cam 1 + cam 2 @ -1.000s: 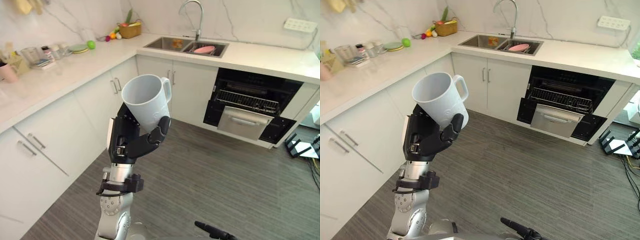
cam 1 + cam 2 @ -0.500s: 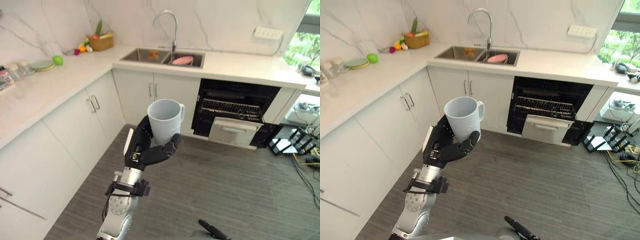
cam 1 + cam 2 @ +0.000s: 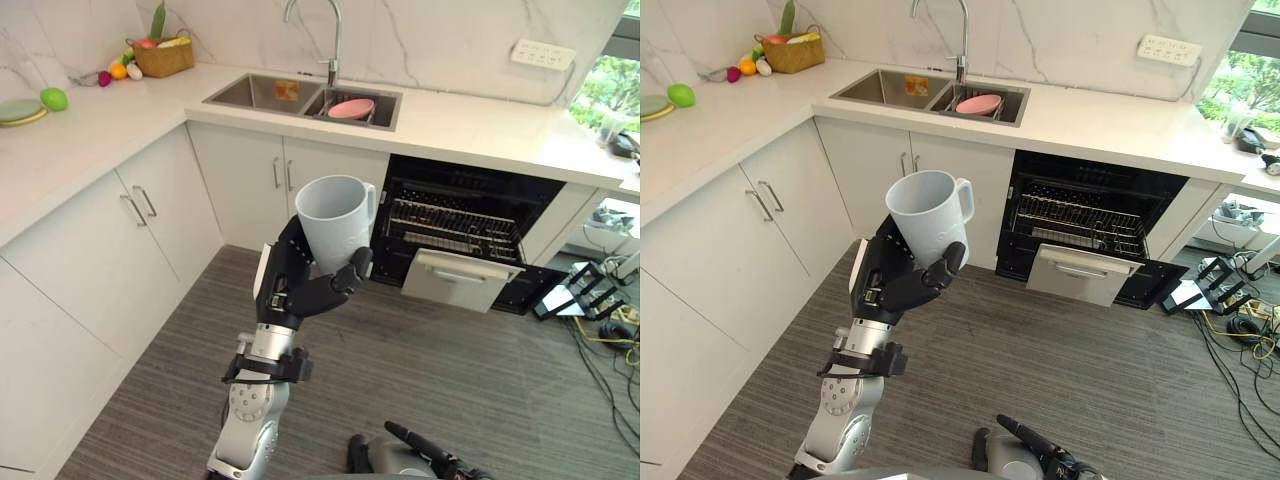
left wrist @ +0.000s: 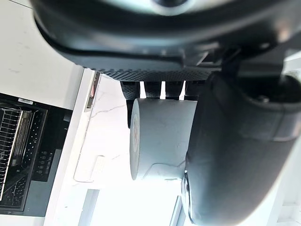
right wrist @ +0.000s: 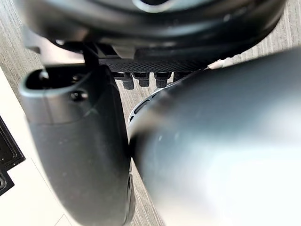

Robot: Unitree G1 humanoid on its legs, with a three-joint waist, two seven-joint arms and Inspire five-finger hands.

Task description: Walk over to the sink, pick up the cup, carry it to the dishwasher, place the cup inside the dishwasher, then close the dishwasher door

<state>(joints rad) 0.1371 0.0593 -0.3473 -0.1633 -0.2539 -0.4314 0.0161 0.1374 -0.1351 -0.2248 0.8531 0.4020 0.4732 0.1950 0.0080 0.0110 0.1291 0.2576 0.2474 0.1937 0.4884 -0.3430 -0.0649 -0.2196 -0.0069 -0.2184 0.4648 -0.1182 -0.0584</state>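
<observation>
Since a second ago the camera has swung toward the dishwasher, and the white handled cup (image 3: 335, 220), tilted then, now sits nearly upright in the dark left hand (image 3: 300, 290).

Raised above the grey wood-grain floor (image 3: 450, 380), the left hand has its fingers (image 4: 153, 89) and thumb clamped round the cup's lower body, mouth up, with the handle on the side facing away from the palm. Beyond the cup, the black built-in dishwasher (image 3: 470, 215) stands open under the white marble counter (image 3: 470, 120), with a wire rack (image 3: 450, 220) showing inside and the silver door panel (image 3: 460, 280) hanging out low. The steel sink (image 3: 265, 92), holding a pink bowl (image 3: 351, 108), lies to the left of the dishwasher and well apart from the cup. The right hand (image 5: 80, 141) shows in its own wrist view; it is open.
</observation>
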